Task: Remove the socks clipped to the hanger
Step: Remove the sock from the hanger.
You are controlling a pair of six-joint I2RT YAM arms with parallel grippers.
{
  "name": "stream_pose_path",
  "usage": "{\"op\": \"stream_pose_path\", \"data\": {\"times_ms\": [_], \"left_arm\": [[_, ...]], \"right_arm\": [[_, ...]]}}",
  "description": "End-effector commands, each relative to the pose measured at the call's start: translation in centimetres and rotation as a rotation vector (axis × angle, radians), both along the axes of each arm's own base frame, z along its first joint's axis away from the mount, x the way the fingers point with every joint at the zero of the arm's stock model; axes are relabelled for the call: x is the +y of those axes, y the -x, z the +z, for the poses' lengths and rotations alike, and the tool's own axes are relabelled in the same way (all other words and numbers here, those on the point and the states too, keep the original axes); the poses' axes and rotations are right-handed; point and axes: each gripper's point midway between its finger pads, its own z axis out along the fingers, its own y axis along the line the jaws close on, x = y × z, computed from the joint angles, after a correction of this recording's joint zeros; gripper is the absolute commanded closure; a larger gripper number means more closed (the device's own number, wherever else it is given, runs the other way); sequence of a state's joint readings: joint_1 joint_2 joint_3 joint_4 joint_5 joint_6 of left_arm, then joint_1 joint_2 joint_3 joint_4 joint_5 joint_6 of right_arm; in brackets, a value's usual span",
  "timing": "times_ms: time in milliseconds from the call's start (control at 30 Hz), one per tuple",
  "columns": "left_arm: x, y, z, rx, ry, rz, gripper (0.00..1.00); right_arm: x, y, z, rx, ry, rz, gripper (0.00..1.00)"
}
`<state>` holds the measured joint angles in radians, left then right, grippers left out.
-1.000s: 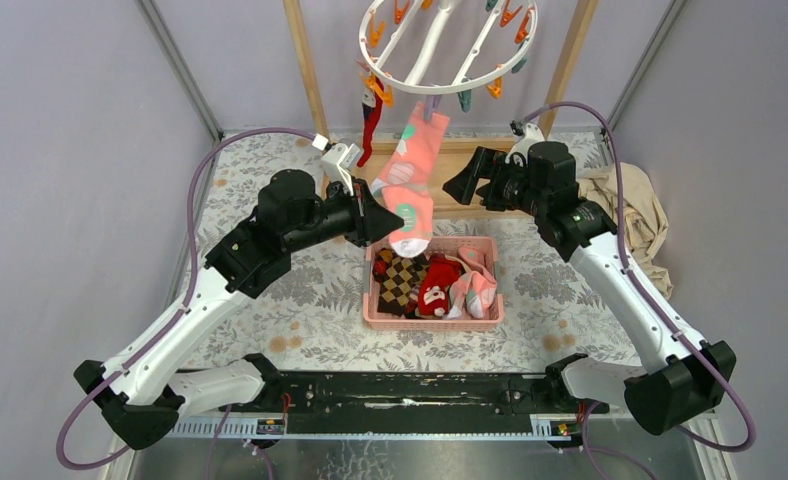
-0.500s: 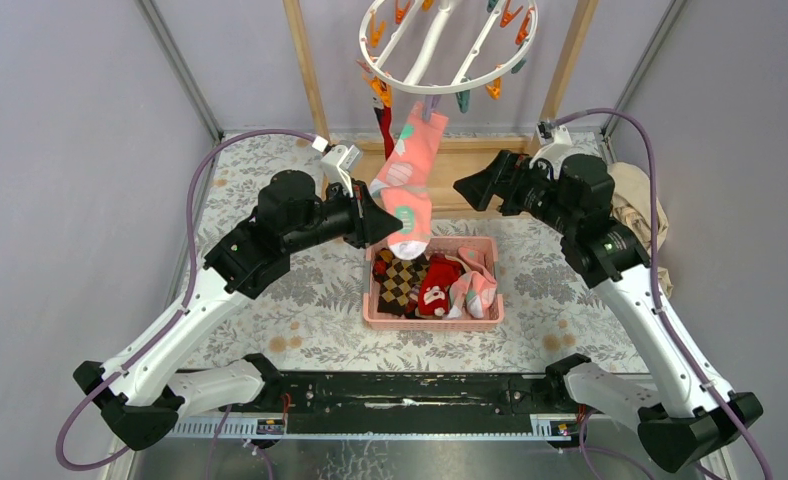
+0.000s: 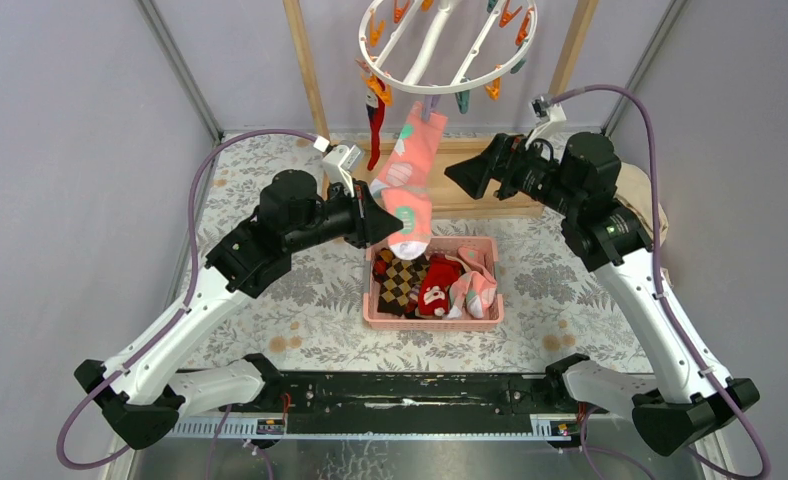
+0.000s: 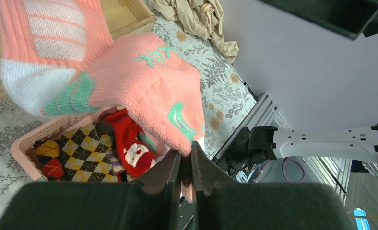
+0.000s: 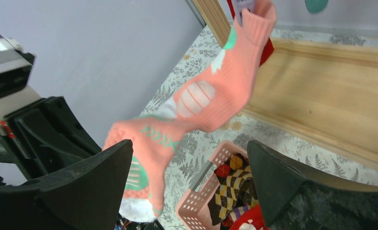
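Floral table (image 3: 300, 300) | socks (image 3: 422, 285) in basket (image 3: 432, 321) under hanger (image 3: 450, 86) | red sock (image 3: 373, 128), pink sock (image 3: 412, 175) clipped | left gripper (image 3: 394, 228) pinching latter | right gripper (image 3: 456, 180) spread

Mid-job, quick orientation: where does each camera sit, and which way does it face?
Top external: above and behind the arms, looking down at the table; both arms show, hanger at top.
Left wrist: on the left gripper, facing the pink sock it pinches, pink basket beneath; its shut fingers show.
Right wrist: on the right gripper, facing the left arm; its open fingers show.
Shared: both wrist views show the sock and basket.
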<state>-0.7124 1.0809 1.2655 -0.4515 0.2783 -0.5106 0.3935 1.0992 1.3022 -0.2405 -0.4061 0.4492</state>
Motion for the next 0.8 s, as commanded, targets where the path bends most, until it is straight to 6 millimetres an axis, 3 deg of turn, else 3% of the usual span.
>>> {"op": "stream_pose_path", "data": {"times_ms": [0, 267, 533, 767], "left_arm": [[0.0, -0.4, 0.1, -0.013, -0.002, 0.006, 0.84], [-0.1, -0.4, 0.0, -0.018, -0.003, 0.003, 0.84], [0.0, -0.4, 0.2, -0.023, -0.006, 0.003, 0.84], [0.0, 0.2, 2.8, -0.034, 0.018, -0.016, 0.84]], "right_arm": [[0.8, 0.0, 4.7, -0.123, -0.055, 0.053, 0.04], [1.6, -2.0, 7.7, -0.173, -0.098, 0.040, 0.11], [2.5, -5.1, 8.8, -0.202, -0.111, -0.008, 0.24], [3.8, -7.8, 8.6, -0.203, -0.111, -0.026, 0.33]]}}
